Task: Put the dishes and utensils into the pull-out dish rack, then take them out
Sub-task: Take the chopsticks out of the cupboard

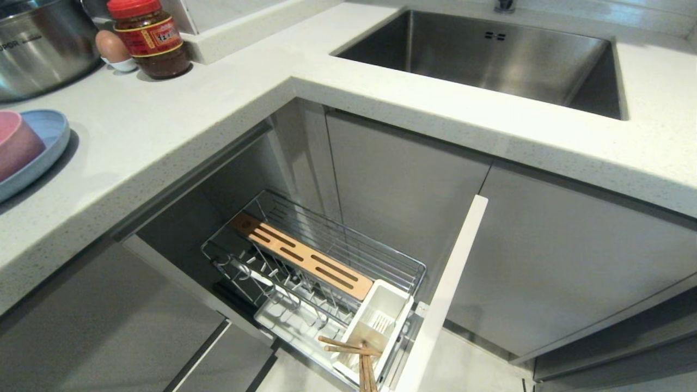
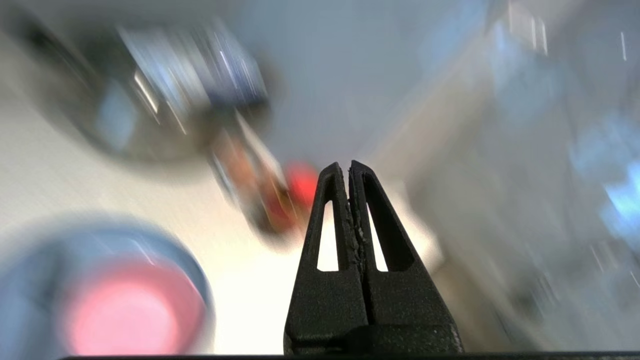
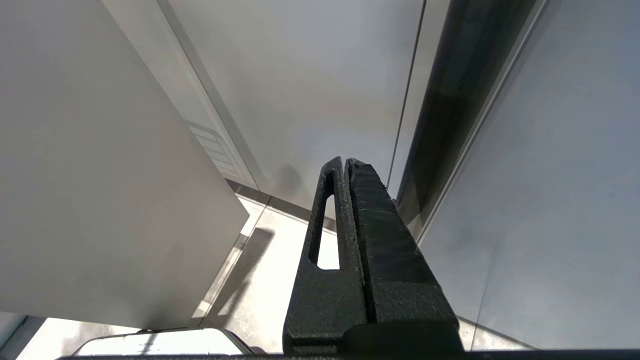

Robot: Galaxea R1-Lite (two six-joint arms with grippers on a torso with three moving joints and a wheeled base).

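Dish rack [image 1: 316, 267], head view: pulled out below the counter [image 1: 179, 136], chopsticks [image 1: 359, 354] already in its white utensil cup [image 1: 381, 321]; plate prongs bare. Blue plate [image 1: 46, 141] w/ pink bowl [image 1: 16, 144] on it sit on the counter at far left, not yet loaded. No fork visible. Neither arm in frame.
Left wrist view (blurred): left claw [image 2: 349, 167] pressed together, empty, above the counter near plate [image 2: 30, 280] and bowl [image 2: 125, 310].
Right wrist view: right claw [image 3: 345, 162] also together, empty, parked low by cabinet fronts.
Est. progress: loading approx. half done at most; dishes remain, then full unload.
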